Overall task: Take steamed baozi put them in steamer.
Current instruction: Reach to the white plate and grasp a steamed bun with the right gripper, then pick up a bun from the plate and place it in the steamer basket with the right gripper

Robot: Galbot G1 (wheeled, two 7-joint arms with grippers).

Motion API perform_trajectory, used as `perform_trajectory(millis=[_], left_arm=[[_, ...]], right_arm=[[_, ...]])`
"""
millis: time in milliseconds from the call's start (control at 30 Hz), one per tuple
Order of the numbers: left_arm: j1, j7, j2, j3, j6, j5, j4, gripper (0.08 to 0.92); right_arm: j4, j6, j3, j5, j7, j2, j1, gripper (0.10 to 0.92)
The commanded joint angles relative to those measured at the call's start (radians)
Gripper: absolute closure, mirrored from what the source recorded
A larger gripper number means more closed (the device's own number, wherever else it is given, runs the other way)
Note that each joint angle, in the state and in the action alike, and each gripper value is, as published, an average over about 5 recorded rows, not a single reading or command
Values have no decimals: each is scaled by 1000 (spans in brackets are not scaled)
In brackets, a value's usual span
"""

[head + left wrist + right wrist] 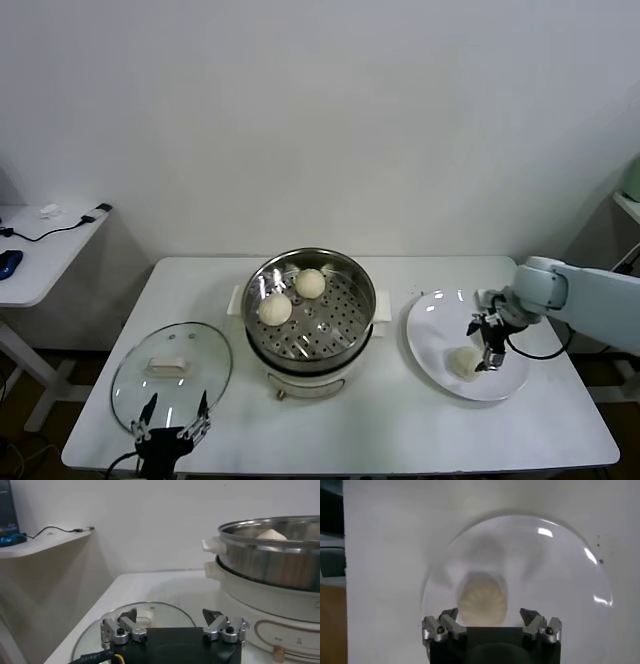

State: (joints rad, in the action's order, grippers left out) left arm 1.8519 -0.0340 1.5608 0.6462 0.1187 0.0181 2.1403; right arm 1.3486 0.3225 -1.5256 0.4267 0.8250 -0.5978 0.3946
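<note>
Currently the right gripper [482,345] hangs over the white plate [437,315] on the right side of the white table [400,430], its fingers spread wide and closed on nothing. One steamed baozi [464,361] lies on the plate directly under that gripper; in the right wrist view the bun [482,600] sits between and just beyond the two open fingertips [440,622], though whether they touch it is hard to judge from that angle. From the head view the gripper appears to be just above or beside the bun rather than around it.

Two more baozi are already in the steamer [352,271], which stands at the middle of the table: one [310,283] toward the back of the perforated floor, another [274,309] nearer the left wall. They lie close together but apart. In the left wrist view the top of one bun [270,534] peeks over the steel rim.

Meanwhile the left gripper [173,419] waits low at the near left edge of the table, jaws apart and empty, over the near rim of the glass lid [205,365], which lies flat beside the steamer.
</note>
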Motion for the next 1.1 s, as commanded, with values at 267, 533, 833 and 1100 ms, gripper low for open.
perform_trajectory(millis=[267, 533, 833, 1100], left_arm=[[2, -3, 8, -8, 0, -10, 2, 177], [12, -5, 11, -14, -5, -20, 11, 177], [18, -7, 13, -29, -11, -34, 22, 177], [22, -9, 12, -39, -16, -43, 34, 177]], right_arm=[[-32, 21, 104, -31, -39, -4, -137, 229], [-16, 9, 134, -60, -11, 3, -131, 350], [9, -124, 90, -125, 131, -4, 175, 355], [-42, -443, -17, -13, 272, -243, 568, 352]])
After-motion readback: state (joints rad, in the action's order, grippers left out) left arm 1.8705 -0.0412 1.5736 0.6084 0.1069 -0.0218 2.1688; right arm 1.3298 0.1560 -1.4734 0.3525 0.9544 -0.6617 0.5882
